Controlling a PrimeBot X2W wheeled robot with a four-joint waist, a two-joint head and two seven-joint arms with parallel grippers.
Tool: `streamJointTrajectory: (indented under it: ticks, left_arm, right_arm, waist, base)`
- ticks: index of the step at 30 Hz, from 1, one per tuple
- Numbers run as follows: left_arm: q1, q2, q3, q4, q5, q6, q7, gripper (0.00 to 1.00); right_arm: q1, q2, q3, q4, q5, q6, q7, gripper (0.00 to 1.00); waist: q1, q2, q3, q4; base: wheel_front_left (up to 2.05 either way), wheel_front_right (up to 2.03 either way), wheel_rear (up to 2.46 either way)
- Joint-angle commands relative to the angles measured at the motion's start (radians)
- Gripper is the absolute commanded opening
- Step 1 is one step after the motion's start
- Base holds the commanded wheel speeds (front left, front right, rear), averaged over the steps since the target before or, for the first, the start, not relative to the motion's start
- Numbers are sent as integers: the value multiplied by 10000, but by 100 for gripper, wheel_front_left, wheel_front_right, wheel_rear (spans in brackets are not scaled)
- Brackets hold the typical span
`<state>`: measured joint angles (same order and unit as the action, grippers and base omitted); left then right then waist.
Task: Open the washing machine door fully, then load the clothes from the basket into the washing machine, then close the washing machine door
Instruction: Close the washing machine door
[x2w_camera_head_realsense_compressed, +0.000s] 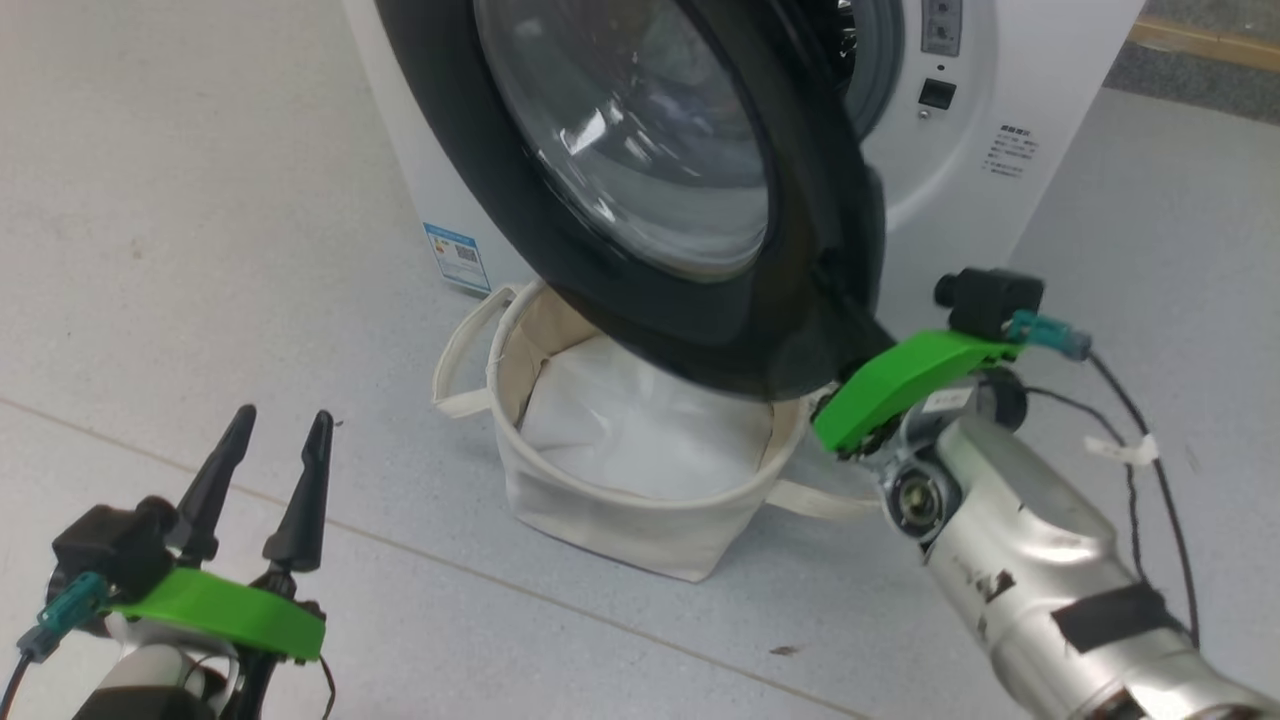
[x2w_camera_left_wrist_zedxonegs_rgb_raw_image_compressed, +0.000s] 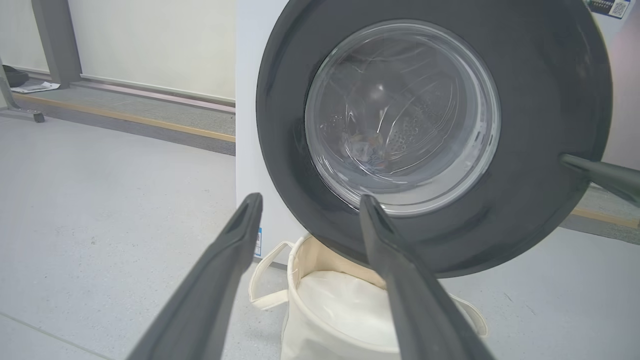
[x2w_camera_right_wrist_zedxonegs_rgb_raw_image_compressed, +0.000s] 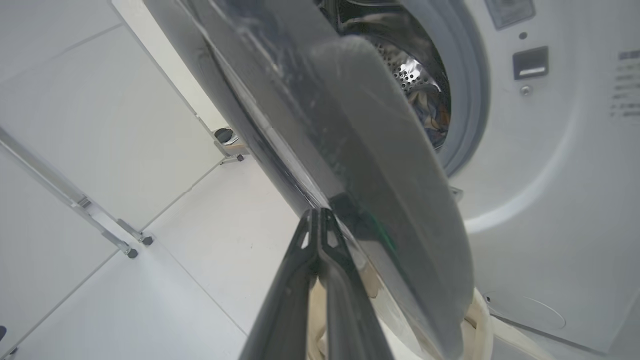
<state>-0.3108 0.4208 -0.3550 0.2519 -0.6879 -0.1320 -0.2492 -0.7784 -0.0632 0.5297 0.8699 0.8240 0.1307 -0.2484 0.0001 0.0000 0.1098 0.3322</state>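
The washing machine stands at the back, white with a grey ring. Its door, black-rimmed with a bulging glass centre, hangs partly swung out above the basket. My right gripper is shut, tips together against the black rim's outer face near its edge; in the left wrist view the same fingers touch the rim from the right. Patterned clothes lie in the steel drum. The cream basket shows a plain white sheet. My left gripper is open, low and left of the basket, holding nothing.
Pale grey floor lies to the left and in front. A raised strip with a wooden edge runs along the back wall, where metal frame legs stand. Loose black cables hang beside my right forearm.
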Motion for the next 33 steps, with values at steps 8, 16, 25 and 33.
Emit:
streamJointTrajectory:
  ticks: [8,16,25,33]
  left_arm:
    - [-715,137,221,-328,-136,13,-126,100]
    - [-1002,20,217,-441,-248,13,-126,100]
    - [-1391,-172,411,-649,-384,13,-126,100]
    - [-1580,-232,459,-663,-362,13,-126,100]
  right_arm:
    - [-1677,130,-876,1215,-487,0,-132,0]
    - [-3128,130,-2387,2540,-1546,0,-133,0]
    - [-4252,130,-4559,3158,-3411,0,-133,0]
    - [-4462,130,-5596,2935,-4329,0,-133,0]
  waist:
    - [-1,0,517,116]
    - [-1,0,1363,335]
    - [-1,0,2375,582]
    - [-1,0,2649,707]
  base:
    - [0,0,0]
    - [0,0,0]
    - [0,0,0]
    - [0,0,0]
